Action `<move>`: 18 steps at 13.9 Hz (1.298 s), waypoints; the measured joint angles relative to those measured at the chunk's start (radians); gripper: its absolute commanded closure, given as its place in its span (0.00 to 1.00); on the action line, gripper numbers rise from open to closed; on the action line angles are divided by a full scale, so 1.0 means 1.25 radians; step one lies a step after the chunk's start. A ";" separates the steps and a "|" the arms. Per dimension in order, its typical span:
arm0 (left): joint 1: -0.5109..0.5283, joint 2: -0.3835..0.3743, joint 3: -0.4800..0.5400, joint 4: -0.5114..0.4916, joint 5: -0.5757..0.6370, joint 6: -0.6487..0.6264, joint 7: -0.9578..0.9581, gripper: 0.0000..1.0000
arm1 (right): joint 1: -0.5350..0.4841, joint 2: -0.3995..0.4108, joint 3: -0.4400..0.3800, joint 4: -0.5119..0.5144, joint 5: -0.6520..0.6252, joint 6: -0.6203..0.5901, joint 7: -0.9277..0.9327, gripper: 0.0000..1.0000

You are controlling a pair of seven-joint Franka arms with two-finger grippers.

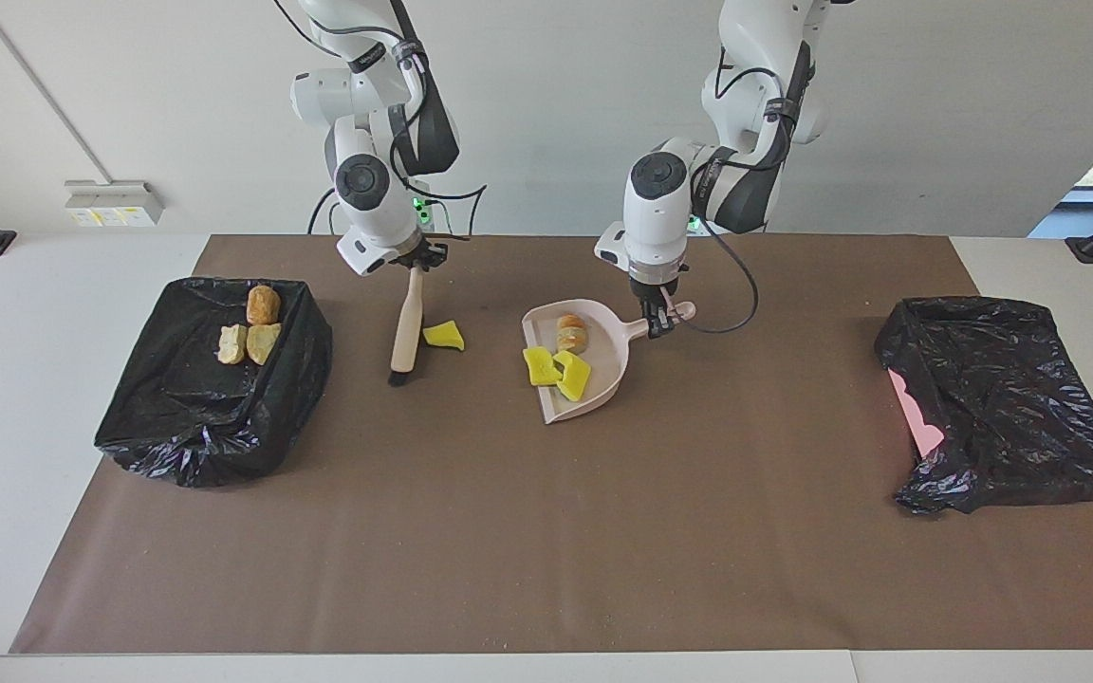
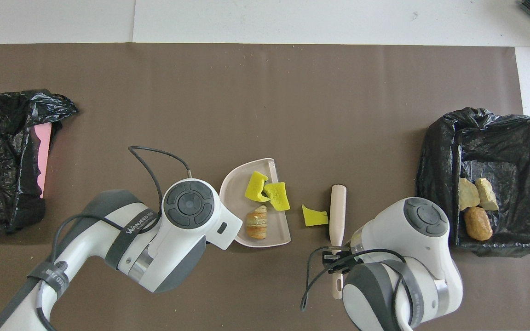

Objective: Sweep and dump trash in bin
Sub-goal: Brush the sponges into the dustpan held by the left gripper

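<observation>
My right gripper is shut on the top of the beige-handled brush, whose bristles rest on the mat. A loose yellow piece of trash lies right beside the brush, between it and the pale pink dustpan. Two yellow sponge pieces and a bread roll sit in the dustpan. My left gripper is shut on the dustpan's handle. The black-lined bin at the right arm's end of the table holds three bread-like lumps.
A crumpled black bag with a pink edge showing lies at the left arm's end of the table. A brown mat covers the table, with small crumbs scattered on it.
</observation>
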 measured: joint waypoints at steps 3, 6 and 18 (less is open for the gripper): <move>0.000 0.000 0.000 0.000 0.000 0.000 0.000 1.00 | 0.071 0.075 0.001 0.056 0.127 0.090 0.019 1.00; 0.000 0.000 0.000 0.000 0.000 0.000 0.000 1.00 | 0.101 0.137 0.001 0.154 0.218 0.097 0.038 1.00; 0.009 0.000 0.008 0.000 0.001 0.002 0.089 1.00 | 0.098 0.101 -0.005 0.222 -0.219 -0.225 0.061 1.00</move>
